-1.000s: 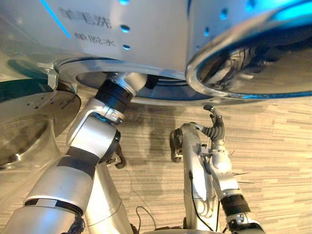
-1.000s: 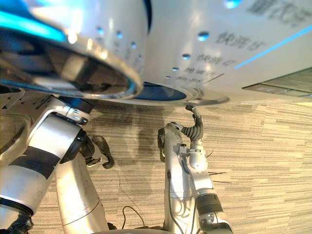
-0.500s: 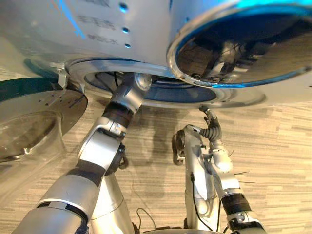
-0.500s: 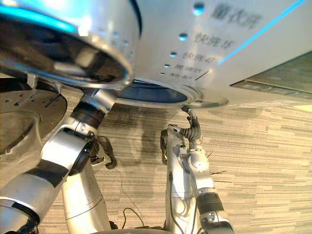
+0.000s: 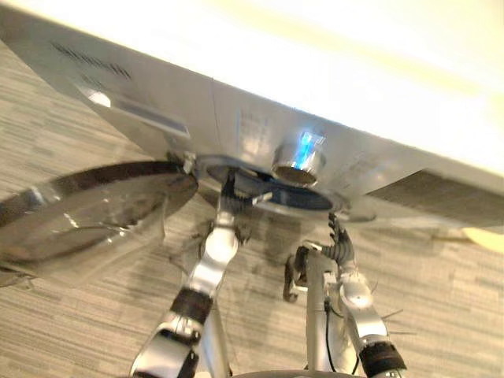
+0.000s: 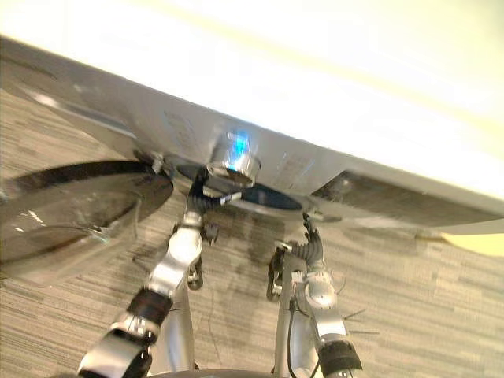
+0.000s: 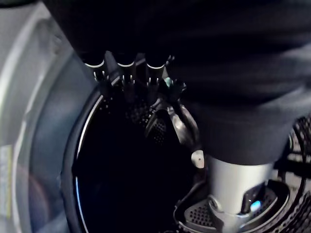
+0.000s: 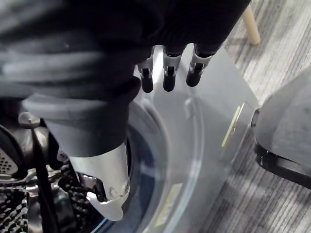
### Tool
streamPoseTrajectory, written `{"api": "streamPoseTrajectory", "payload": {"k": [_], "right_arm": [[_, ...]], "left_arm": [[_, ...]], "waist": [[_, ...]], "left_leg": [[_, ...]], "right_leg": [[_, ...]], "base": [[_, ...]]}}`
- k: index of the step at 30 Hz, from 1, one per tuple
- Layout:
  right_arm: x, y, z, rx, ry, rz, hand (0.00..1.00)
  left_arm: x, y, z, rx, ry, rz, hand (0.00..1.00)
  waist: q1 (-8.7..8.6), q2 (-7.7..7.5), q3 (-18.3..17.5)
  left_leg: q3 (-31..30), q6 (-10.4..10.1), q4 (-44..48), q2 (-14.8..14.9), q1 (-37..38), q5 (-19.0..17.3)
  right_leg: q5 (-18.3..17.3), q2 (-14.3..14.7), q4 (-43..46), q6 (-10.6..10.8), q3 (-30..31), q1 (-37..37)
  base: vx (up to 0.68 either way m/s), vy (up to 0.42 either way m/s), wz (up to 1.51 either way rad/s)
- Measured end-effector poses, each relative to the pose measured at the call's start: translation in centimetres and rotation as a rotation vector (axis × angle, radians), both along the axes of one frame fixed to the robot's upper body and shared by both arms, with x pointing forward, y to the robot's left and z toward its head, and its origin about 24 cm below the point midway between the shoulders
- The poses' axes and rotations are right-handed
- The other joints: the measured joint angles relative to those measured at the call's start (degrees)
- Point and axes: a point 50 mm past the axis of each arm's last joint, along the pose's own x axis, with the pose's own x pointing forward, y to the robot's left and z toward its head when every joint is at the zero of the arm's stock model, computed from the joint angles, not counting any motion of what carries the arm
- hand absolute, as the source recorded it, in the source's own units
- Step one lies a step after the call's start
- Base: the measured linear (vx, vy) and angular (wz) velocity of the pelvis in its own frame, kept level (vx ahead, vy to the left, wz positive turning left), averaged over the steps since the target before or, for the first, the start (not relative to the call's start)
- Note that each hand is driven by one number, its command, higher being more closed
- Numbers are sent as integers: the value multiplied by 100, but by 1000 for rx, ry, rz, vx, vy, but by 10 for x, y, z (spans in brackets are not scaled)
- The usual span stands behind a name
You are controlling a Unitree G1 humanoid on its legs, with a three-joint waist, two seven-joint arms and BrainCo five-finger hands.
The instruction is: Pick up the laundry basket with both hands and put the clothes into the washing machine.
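We cannot tell what lies inside the drum [image 7: 121, 194] of the washing machine [image 5: 244, 126], which is black past the left hand [image 7: 233, 187], and a dark perforated shape [image 7: 156, 127] just beyond that hand's fingertips [image 7: 126, 80] is too dim to name. From the head, the machine's top runs off the upper edge and its open door [image 5: 87, 211] off the left edge, while the left hand at the opening's rim and the right hand [image 5: 339, 244] near that rim are too small to read.
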Motion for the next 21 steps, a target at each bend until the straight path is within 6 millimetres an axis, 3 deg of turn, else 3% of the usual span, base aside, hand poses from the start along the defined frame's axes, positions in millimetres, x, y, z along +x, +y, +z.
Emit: {"api": "streamPoseTrajectory", "payload": {"k": [5,7,8,10,12,16,19,21], "right_arm": [[-33,-2,-39,24,209,-32,0],[-50,-4,-51,41,280,-43,0],[-65,-7,-63,50,362,-64,0],[-74,-9,-71,49,415,-68,0],[-87,-14,-81,43,495,-59,0],[-93,-22,-87,21,551,-59,0],[-80,-29,-83,-3,528,-52,0],[-57,-29,-74,-18,468,-36,0]], "left_arm": [[-55,27,-72,-42,345,98,0],[-79,36,-93,-45,461,137,0],[-100,43,-111,-48,574,164,0],[-110,46,-120,-51,633,176,0],[-121,51,-128,-19,700,162,0],[-128,62,-132,41,736,142,0],[-126,67,-131,68,733,124,0],[-112,71,-126,90,698,113,0]], "waist": [[24,52,-166],[40,94,-400],[23,168,-641],[13,222,-788],[-26,301,-955],[-26,344,-996],[-25,348,-988],[-36,290,-925]], "left_leg": [[358,-5,-1623,-54,1760,426],[460,0,-2161,-87,2230,583],[574,14,-2795,-144,2687,794],[676,28,-3287,-191,3010,990],[870,77,-4191,-338,3612,1373],[1191,116,-4784,-391,4156,1571],[1611,188,-5041,-415,4351,1656],[1835,234,-4941,-426,4039,1684]], "right_leg": [[538,-31,-1599,61,-227,1640],[752,-20,-2175,110,-286,2088],[1008,6,-2880,159,-305,2534],[1248,35,-3427,198,-299,2839],[1706,54,-4383,262,-237,3354],[2192,139,-5132,330,50,3777],[2646,241,-5502,376,442,3738],[2980,233,-5630,420,660,3357]], "base": [[166,27,0],[174,61,-9],[172,61,-10],[118,57,-12],[130,90,-21],[62,63,-41],[-47,94,-72],[-155,95,-75]]}}
